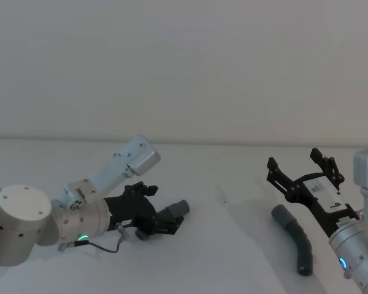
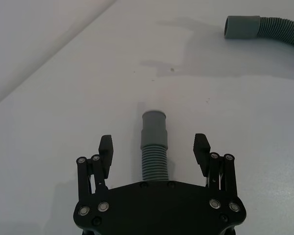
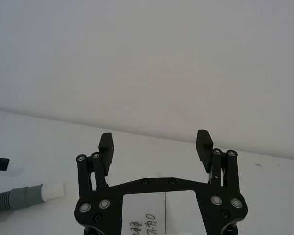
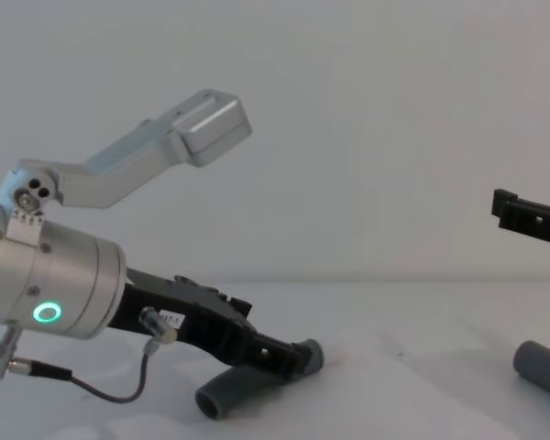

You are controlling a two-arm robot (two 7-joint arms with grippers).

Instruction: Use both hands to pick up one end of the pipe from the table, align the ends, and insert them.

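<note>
Two dark-grey ribbed hose pieces lie well apart on the white matt table (image 1: 233, 202). Head view: the left hose piece (image 1: 179, 207) sits left of centre at the black toothed left gripper (image 1: 159, 211), and the right hose piece (image 1: 295, 236) lies toward the right edge, below the right gripper (image 1: 296, 162). Left wrist view: fingers (image 2: 105, 147) spread, flanking the hose without touching. Right wrist view: fingers (image 3: 106, 143) released, empty. Chest view: left gripper hangs low over its hose.
</note>
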